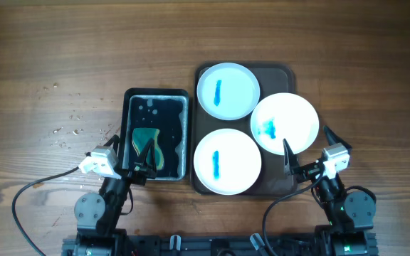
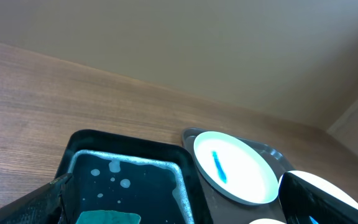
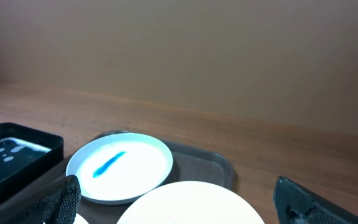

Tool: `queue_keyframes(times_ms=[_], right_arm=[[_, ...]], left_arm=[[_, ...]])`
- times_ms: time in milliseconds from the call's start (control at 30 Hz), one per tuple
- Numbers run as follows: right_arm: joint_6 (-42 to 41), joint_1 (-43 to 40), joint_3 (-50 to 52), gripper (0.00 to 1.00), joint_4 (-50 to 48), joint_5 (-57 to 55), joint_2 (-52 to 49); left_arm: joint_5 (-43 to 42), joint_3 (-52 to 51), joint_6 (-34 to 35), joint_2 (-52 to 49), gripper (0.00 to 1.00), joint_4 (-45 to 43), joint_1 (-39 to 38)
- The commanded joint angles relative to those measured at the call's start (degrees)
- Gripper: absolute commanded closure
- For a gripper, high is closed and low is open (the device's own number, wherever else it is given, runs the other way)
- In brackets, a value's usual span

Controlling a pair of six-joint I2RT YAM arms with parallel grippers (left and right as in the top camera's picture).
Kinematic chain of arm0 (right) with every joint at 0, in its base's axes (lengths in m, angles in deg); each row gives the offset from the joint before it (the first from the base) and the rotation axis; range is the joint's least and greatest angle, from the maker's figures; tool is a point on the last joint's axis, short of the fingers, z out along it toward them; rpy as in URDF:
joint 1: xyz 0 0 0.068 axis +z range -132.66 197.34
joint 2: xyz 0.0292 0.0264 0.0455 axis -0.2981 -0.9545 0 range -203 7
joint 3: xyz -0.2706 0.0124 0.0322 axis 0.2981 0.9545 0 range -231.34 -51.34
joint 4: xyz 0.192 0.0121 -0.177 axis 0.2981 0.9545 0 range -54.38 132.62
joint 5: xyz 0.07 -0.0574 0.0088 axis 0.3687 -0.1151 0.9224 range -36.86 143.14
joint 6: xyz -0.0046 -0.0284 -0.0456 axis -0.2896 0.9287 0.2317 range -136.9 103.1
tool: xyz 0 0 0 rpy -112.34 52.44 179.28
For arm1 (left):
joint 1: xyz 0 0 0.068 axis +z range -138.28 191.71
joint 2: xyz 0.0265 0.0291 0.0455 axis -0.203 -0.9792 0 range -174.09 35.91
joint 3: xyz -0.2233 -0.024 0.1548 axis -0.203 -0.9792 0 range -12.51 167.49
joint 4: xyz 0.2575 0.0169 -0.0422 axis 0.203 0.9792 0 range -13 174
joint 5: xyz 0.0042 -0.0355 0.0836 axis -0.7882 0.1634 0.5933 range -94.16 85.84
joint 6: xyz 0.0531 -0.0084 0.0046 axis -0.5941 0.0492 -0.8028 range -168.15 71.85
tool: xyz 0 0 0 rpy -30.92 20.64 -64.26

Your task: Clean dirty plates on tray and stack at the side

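Three white plates with blue smears lie on a dark tray (image 1: 287, 71): one at the back (image 1: 228, 90), one on the right (image 1: 285, 123), one at the front (image 1: 227, 161). A green sponge (image 1: 146, 146) lies in a black tub of soapy water (image 1: 155, 99). My left gripper (image 1: 139, 158) is open and empty, high over the tub's near end above the sponge (image 2: 107, 217). My right gripper (image 1: 308, 153) is open and empty near the right plate's front edge. The back plate also shows in the left wrist view (image 2: 235, 167) and in the right wrist view (image 3: 120, 167).
Small crumbs (image 1: 66, 128) are scattered on the wooden table left of the tub. Bare wood lies behind the tub and tray and to the right of the tray (image 3: 303, 149).
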Motion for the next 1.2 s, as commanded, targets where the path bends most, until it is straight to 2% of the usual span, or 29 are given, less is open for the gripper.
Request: queue_keyframes(times_ms=[0, 1167], right_arm=[[0.3, 0.1, 0.0, 0.0, -0.3, -0.5, 0.6], [0.1, 0.1, 0.0, 0.0, -0.3, 1.0, 0.6]], left_arm=[[0.8, -0.3, -0.9, 0.4, 0.0, 0.1, -0.1], [0.8, -0.3, -0.9, 0.4, 0.0, -0.5, -0.1]])
